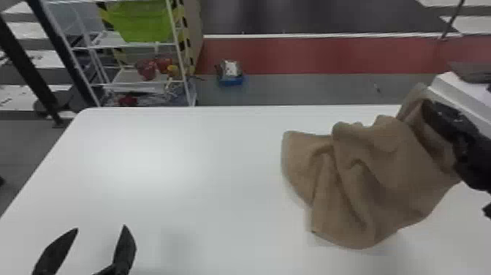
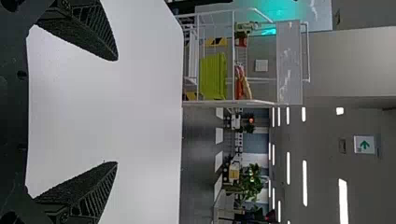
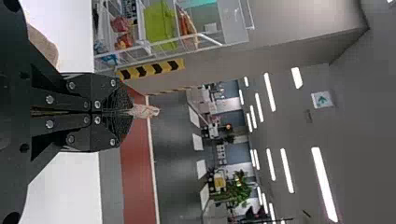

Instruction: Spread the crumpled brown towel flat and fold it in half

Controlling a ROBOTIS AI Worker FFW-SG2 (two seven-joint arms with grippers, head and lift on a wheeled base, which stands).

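Clearly, the right gripper (image 3: 130,112) at three o'clock pinched the towel (image 1: 387,161); the left gripper (image 1: 101,226), wide open at eight o'clock, probably needed a free corner before pulling.

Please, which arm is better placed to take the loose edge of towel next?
Probably the left: the left claw is open and empty, and the towel extends toward its side. The right claw is busy, shut on the towel.

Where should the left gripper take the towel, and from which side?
Probably the near-left corner of the brown towel, coming from the left with the open left gripper: it juts out, away from the right gripper pinching the far end.
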